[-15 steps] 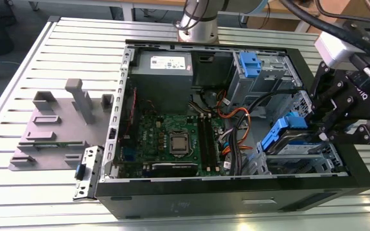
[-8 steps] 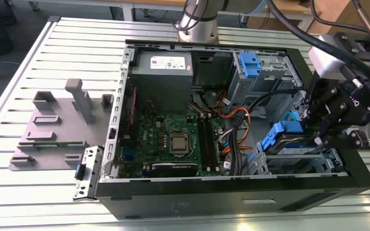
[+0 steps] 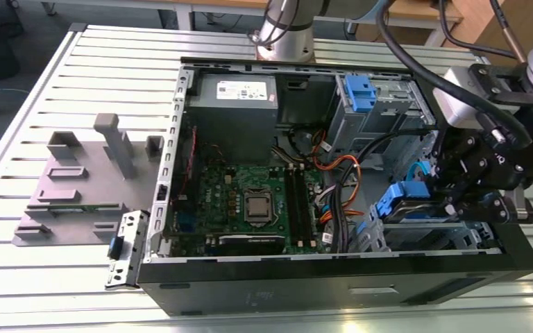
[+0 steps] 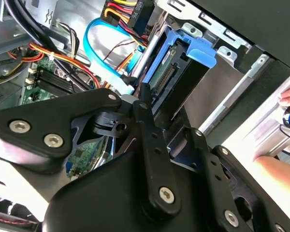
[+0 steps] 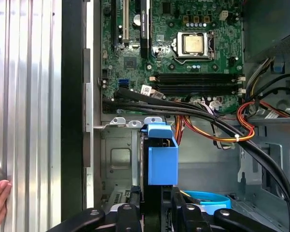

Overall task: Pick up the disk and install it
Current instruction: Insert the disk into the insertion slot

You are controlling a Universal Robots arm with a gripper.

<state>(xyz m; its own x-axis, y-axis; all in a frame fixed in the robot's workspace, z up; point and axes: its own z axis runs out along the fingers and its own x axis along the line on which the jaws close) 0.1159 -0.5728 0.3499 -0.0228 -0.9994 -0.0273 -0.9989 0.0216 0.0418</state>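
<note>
Light was bright and fairly even. Glare whitened the tabletop near the claw in the exterior view and bleached it beside the claw in both wrist views. The case interior below the claw lay in soft shade, yet sharp.

From high and well back, the exterior view looks down into the computer case. Both wrist views sit close behind my gripper, sharing the disk.
</note>
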